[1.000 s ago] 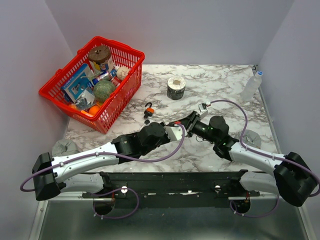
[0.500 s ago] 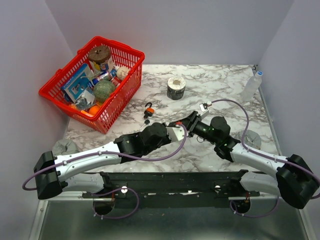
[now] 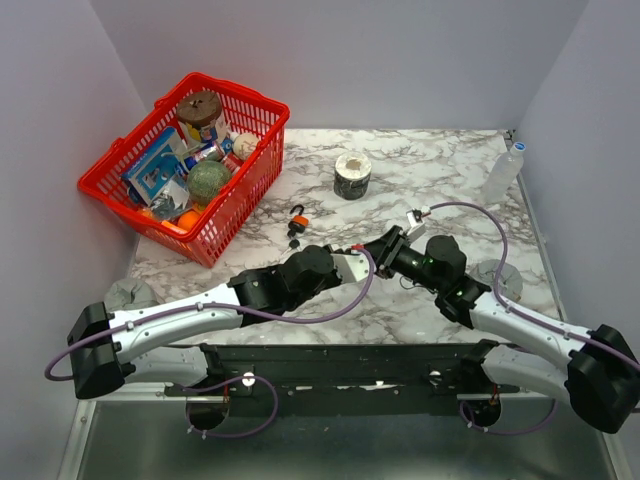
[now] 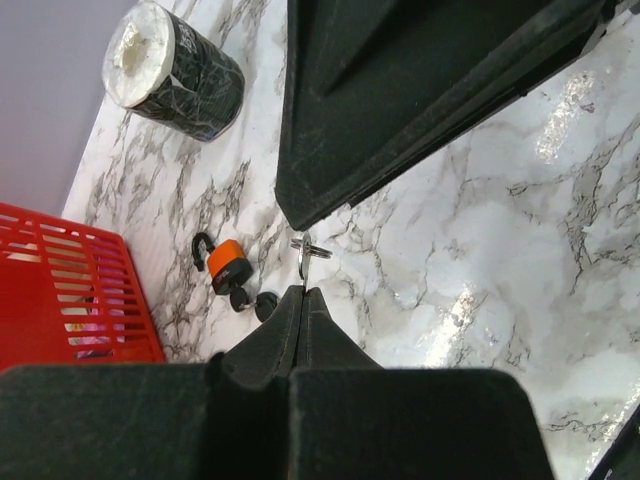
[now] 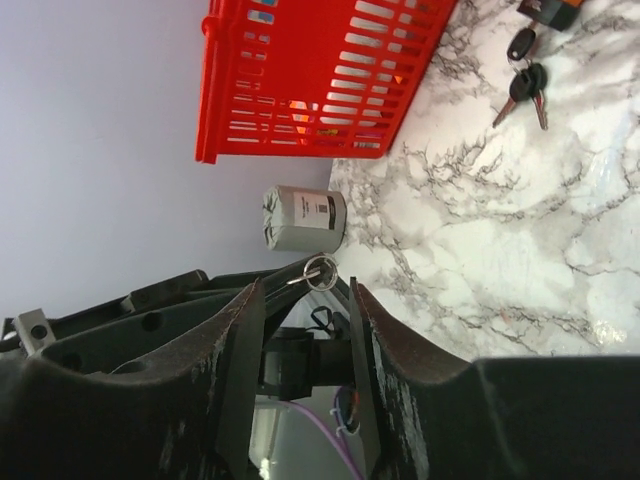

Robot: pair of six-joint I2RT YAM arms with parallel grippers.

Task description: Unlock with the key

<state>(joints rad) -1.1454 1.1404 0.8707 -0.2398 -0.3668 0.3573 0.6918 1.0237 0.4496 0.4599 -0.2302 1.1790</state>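
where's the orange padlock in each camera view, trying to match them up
Top external: orange padlock lies on the marble at mid-table, just right of the red basket.
Left wrist: orange padlock sits left of centre, with the red basket at the left edge.
Right wrist: orange padlock is in the top right corner, cut off by the frame edge, right of the red basket.
Shared landmark: the red basket.

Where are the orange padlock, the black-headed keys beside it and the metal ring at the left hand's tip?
orange padlock (image 4: 229,262), left wrist view, on its orange body.
black-headed keys (image 5: 525,83), right wrist view, on one black head.
metal ring (image 4: 304,250), left wrist view, on the loop.
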